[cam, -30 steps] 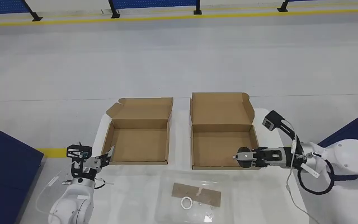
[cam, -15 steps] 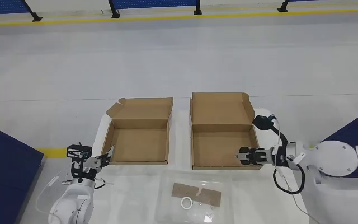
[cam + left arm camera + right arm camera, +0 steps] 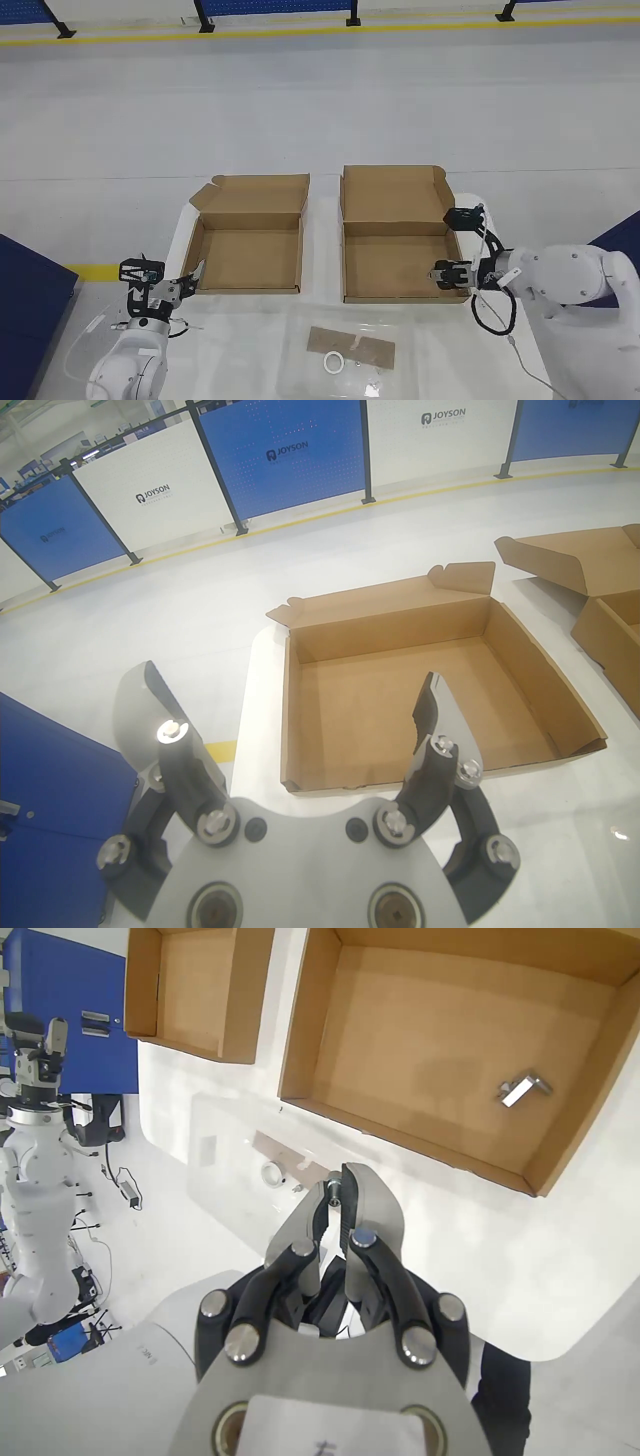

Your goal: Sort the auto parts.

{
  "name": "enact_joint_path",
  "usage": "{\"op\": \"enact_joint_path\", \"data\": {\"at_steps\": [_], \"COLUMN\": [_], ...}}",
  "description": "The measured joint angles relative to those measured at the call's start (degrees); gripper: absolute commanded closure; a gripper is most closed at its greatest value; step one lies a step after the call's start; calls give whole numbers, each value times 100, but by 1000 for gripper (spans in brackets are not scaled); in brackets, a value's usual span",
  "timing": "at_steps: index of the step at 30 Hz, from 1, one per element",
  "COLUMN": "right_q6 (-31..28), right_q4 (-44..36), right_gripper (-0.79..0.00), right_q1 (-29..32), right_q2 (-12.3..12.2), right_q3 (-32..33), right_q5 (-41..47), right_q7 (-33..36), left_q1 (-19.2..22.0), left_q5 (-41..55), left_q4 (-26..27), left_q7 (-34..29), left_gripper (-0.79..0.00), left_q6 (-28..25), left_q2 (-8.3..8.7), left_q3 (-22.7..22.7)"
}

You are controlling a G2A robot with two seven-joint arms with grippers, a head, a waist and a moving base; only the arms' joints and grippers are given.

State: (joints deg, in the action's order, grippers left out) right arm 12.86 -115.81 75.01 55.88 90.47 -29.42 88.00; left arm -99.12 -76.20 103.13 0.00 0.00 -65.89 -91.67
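Now my right gripper [image 3: 336, 1181], clamped on what looks like a small bolt [image 3: 333, 1192], has drawn back over the right box's [image 3: 425, 1043] near corner, so dropping comes next; left gripper [image 3: 295, 700] waits, spread.

On the table [image 3: 320, 310] we find two boxes: from the table's middle, the left box [image 3: 250, 258] at eleven o'clock, the right box [image 3: 400, 265] at one, a bracket [image 3: 522, 1088] inside it. At six lies a tray [image 3: 390, 335], a ring [image 3: 334, 362] within its outline. The left gripper [image 3: 186, 282] sits at the left box's eight o'clock; the right gripper [image 3: 438, 275], pinching a small part [image 3: 334, 1190], at the right box's four.
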Motion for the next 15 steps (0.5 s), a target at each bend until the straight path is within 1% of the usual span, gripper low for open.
{"op": "enact_joint_path", "data": {"at_steps": [4,7,15], "right_q6": [-26,57,207], "right_q4": [105,276,1288], "right_gripper": [0,0,0], "right_q1": [62,-67,-938], "right_q2": [0,3,85], "right_q3": [-149,-473,-1542], "right_q5": [-129,-449,-1221], "right_q7": [-239,-362,-560], "left_q1": [0,0,0], "left_q5": [0,0,0], "left_q4": [0,0,0], "left_q7": [0,0,0], "left_gripper": [-785,-785,-785], "left_q6": [0,0,0], "left_q2": [0,0,0], "left_q3": [0,0,0]}}
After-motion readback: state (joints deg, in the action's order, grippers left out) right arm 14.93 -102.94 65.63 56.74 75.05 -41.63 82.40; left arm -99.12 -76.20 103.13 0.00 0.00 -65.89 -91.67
